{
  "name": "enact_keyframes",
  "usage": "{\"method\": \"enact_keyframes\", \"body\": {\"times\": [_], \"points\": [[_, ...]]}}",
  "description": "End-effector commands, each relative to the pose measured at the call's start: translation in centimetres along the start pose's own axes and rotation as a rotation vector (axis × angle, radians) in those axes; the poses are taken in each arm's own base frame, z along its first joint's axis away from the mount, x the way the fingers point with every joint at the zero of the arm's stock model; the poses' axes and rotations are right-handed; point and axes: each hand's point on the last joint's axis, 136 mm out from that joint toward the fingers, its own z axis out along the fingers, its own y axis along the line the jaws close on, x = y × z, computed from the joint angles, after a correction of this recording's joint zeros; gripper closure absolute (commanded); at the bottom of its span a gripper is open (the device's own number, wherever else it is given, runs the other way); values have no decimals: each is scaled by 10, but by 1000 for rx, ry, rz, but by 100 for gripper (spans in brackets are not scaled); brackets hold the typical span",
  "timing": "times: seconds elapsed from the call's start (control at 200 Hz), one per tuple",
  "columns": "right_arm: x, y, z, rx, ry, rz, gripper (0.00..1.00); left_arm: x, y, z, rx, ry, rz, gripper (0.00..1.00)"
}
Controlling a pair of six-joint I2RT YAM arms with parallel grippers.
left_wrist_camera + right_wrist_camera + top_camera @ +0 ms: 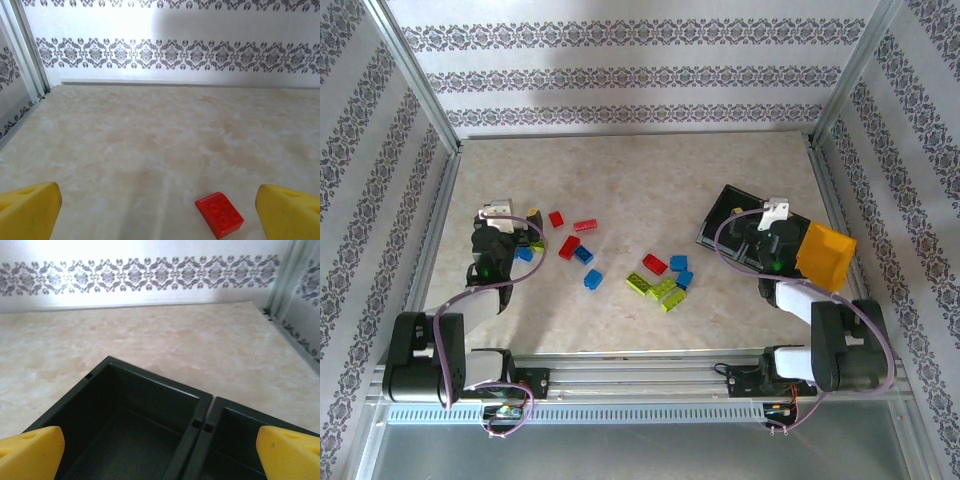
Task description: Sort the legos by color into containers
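From above, the left tool stands spread and empty among the leftmost legos, with a blue brick just beside its right flank. A careless sweep there could scatter its neighbours. The right tool, likewise spread and empty, hangs over the black bins, with the yellow-orange bin to its right. The bricks lie loose on the worktop. In the left wrist view a red brick lies skewed ahead of the tool, nearer to its right fingertip than to the left one. Closing from here would shut on air, as the brick lies beyond the fingers' reach. In the right wrist view the tool straddles the dividing wall between two bins that look alike. A descent could strike that wall and drag the joined row, and the matching bins invite mixed colours.
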Motion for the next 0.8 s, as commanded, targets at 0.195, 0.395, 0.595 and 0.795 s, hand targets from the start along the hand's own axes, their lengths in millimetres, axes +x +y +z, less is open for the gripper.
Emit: {"method": "enact_keyframes", "body": {"times": [0.195, 0.395, 0.595, 0.795], "points": [[-8, -64, -43, 368, 117, 173, 2, 7, 5, -21, -39, 98, -47, 0], [4, -99, -79, 522, 206, 284, 5, -1, 6, -29, -39, 68, -58, 0], [25, -117, -93, 555, 358, 431, 16, -4, 2, -29, -20, 65, -74, 0], [37, -112, -82, 500, 467, 452, 23, -6, 2, -29, -19, 57, -93, 0]]}}
